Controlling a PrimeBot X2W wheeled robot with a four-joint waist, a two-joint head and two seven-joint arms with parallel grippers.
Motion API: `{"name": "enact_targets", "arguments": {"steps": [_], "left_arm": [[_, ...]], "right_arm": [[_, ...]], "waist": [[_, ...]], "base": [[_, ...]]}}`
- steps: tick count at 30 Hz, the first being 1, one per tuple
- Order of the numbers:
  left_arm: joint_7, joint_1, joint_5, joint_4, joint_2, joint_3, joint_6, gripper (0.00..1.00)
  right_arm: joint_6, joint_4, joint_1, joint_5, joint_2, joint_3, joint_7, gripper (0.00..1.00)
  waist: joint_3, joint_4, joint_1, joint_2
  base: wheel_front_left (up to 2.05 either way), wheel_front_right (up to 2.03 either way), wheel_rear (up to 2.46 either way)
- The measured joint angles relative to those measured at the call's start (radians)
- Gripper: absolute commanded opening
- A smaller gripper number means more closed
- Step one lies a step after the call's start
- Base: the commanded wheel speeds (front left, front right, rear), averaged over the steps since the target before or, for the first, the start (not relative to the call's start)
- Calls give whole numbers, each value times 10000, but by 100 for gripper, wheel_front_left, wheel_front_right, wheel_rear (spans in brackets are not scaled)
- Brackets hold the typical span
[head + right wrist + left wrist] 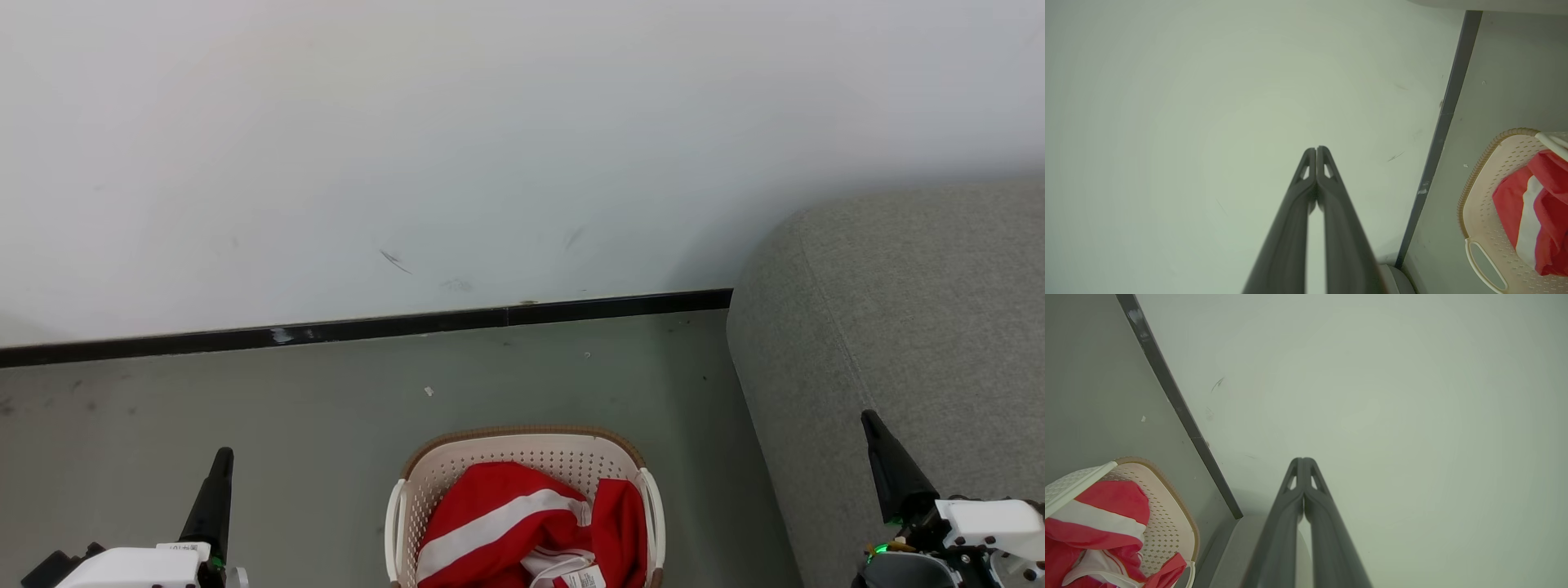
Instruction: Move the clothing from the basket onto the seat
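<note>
In the head view you are seeing the clothing (506, 523) lying bunched in the basket (457, 469), with the seat (898, 327) standing near on its right. In the left wrist view the left gripper (1303, 460) is pointing at the wall (fingers pressed together). In the right wrist view the right gripper (1316, 149) is holding its fingers together too.

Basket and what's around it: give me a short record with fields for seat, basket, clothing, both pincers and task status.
seat: grey, no clothing on the part in view
basket: on the floor, left of the seat
clothing: red with a white stripe, bunched inside the basket
left pincer: shut, empty, left of the basket
right pincer: shut, empty, apart from the clothing
task status: not yet begun
</note>
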Motion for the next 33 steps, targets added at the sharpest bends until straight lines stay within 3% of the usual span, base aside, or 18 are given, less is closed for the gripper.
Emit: {"name": "enact_targets", "arguments": {"steps": [18, 19, 20, 21, 22, 33], "left_arm": [[0, 1, 0, 4, 0, 0, 0, 0], [0, 45, 2, 75, -31, -2, 6, 100], [0, 126, 2, 173, -71, -13, 8, 100], [0, 216, 2, 293, -123, -23, 19, 0], [0, 321, 2, 399, -184, -31, 25, 100], [-190, 483, 320, 351, -267, -309, 46, 100]], "right_arm": [[0, 4, 0, 0, 0, -4, 0, 0], [-2, 46, 59, 2, 25, 15, 0, 100], [-12, 138, 134, 2, 71, 38, 0, 100], [-12, 232, 250, 2, 127, 75, 0, 0], [-13, 357, 354, 2, 178, 98, 0, 100], [-17, 318, 544, -167, 272, 199, -249, 100]], "waist": [[0, 0, 0, 0], [0, 0, 0, 0], [0, 0, 0, 0], [0, 0, 0, 0], [0, 0, 0, 0], [-10, -3, 0, 0]], "base": [[0, 0, 0], [0, 0, 0], [0, 0, 0], [0, 0, 0], [0, 0, 0], [0, 0, 0]]}}
